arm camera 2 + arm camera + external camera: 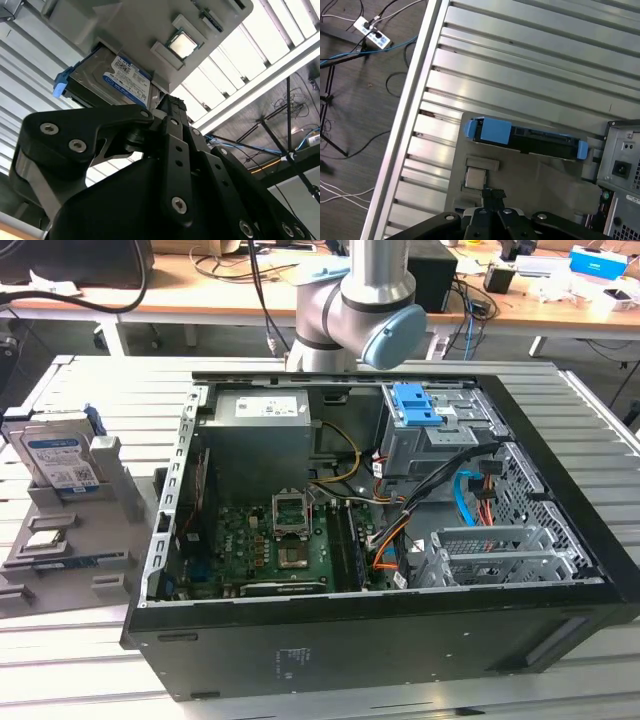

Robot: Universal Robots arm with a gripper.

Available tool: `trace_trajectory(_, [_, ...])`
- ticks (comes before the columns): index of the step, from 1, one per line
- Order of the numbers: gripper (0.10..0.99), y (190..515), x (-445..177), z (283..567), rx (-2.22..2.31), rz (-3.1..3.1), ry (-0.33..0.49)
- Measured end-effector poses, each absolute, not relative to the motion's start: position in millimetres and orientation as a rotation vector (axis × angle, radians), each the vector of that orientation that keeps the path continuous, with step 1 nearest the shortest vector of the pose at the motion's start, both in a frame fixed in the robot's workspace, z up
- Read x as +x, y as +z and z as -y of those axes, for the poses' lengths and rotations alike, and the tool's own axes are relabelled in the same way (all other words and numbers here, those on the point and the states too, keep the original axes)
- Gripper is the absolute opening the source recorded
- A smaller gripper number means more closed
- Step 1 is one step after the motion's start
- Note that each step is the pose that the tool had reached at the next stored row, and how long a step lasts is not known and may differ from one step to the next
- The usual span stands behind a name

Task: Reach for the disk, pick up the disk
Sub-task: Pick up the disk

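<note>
One disk (112, 80) (blue-railed), in grey holder (135, 30), apart from hand (172, 104)

**Clearances around the disk (62, 455) in its grey holder (110, 575)**
The disk stands on edge with its upper edge exposed and open room above it. The holder's raised wall stands just beside it on the exterior view's right. Beyond a strip of bare slatted table (150, 430) rises the open computer case (350, 640). In the first wrist view, bare slats lie along one face of the disk, and the case corner stands near one end.
</note>
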State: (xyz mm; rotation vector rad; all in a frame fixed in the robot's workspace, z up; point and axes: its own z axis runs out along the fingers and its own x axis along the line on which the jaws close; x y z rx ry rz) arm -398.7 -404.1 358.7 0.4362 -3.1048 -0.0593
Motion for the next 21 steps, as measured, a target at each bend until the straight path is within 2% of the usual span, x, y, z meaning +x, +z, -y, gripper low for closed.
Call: trace_trajectory(21, [0.106, 358.7, -398.7, 404.1, 0.803, 3.026, -0.058])
